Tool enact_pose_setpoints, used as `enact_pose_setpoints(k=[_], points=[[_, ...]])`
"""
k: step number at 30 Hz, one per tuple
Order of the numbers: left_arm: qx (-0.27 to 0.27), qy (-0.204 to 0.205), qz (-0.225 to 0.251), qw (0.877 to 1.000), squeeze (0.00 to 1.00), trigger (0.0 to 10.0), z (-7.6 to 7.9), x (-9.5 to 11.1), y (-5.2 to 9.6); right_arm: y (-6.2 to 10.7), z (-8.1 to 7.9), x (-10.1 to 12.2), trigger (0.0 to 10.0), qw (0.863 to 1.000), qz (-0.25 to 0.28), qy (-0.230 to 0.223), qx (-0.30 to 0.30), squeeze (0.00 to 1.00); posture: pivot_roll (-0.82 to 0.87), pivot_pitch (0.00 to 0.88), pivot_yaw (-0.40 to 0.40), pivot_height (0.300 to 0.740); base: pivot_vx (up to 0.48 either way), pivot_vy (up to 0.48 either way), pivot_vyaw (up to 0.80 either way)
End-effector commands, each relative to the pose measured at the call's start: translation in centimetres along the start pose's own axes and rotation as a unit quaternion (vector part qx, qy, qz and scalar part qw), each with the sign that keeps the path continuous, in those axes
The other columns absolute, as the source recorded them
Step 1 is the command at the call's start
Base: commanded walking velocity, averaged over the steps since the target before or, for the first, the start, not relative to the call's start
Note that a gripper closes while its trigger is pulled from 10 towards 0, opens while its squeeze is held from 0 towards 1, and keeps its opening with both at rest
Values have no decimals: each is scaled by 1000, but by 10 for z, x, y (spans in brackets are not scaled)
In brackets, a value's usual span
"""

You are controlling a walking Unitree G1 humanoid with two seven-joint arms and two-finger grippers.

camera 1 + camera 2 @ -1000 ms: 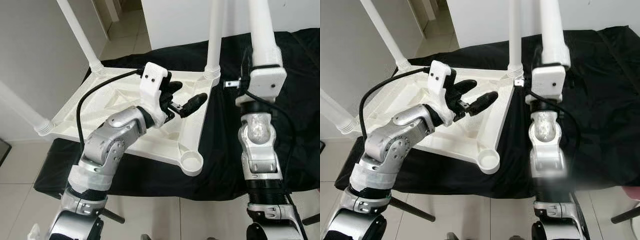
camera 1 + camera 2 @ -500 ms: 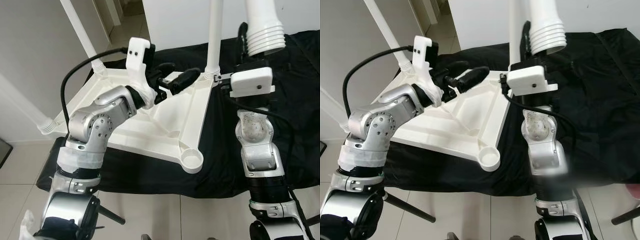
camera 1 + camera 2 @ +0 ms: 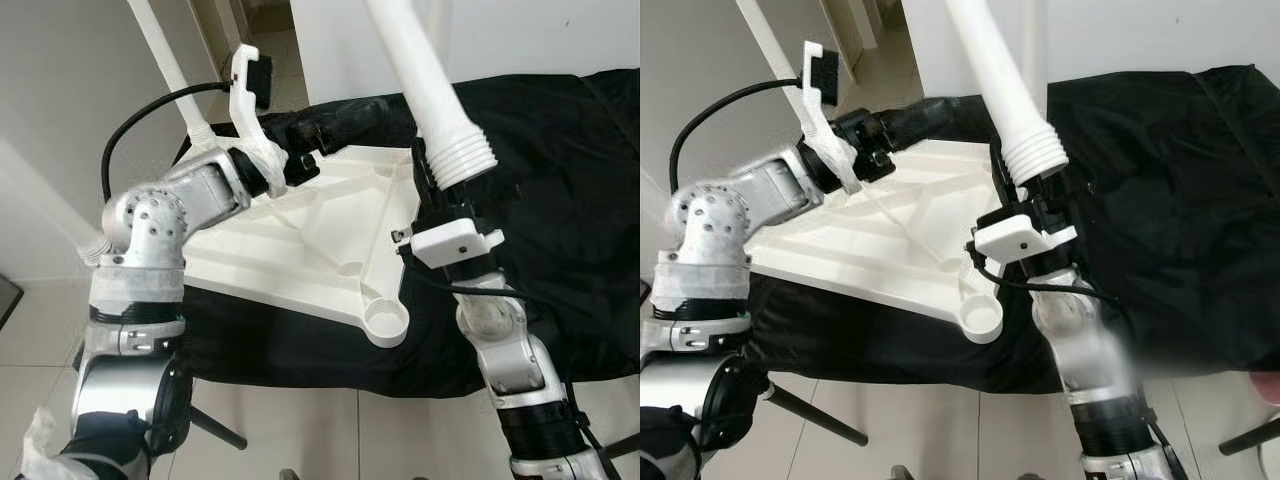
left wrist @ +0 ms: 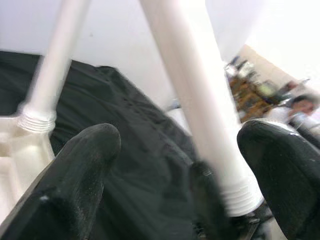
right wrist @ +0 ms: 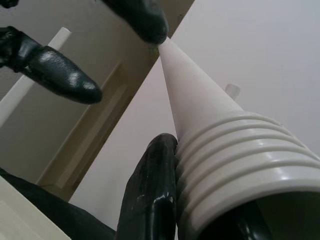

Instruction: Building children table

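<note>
The right gripper [image 3: 430,180] jaws are clamping a loose white table leg [image 3: 425,85] by its ribbed threaded end, holding it tilted above the near right side of the upturned white tabletop [image 3: 300,250], which is lying on a black cloth [image 3: 560,150] over the desk. In the left eye view the left gripper [image 3: 310,135] is reaching over the tabletop's far edge with its jaws standing open, gripping nothing; an empty round socket [image 3: 385,318] is sitting at the near corner, and an already fitted leg [image 3: 165,60] is rising at the far left. The left wrist view is showing the spread fingers [image 4: 80,170] framing the held leg. The right wrist view is looking up along the leg's threads [image 5: 240,160]. No writing is readable anywhere.
</note>
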State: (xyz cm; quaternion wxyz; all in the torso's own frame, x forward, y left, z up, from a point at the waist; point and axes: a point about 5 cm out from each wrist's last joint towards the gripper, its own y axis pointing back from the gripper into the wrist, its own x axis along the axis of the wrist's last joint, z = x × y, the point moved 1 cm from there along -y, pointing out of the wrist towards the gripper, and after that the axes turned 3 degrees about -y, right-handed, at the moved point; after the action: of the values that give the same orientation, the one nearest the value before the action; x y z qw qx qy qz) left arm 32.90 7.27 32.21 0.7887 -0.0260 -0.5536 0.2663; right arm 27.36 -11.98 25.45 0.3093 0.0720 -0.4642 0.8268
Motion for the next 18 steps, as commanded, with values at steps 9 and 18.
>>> enact_pose_setpoints(k=[9, 18], points=[[-64, 89, -6, 994, 0, 10000, -3, -11, 0, 15, -22, 10, 10000, 998, 24, 2, 63, 0, -93, 18, 154, 740, 0, 0, 0], [-55, 157, -7, 986, 0, 10000, -11, -17, -8, 34, -36, 11, 10000, 993, 32, 23, 113, 0, -105, 23, 160, 740, 0, 0, 0]])
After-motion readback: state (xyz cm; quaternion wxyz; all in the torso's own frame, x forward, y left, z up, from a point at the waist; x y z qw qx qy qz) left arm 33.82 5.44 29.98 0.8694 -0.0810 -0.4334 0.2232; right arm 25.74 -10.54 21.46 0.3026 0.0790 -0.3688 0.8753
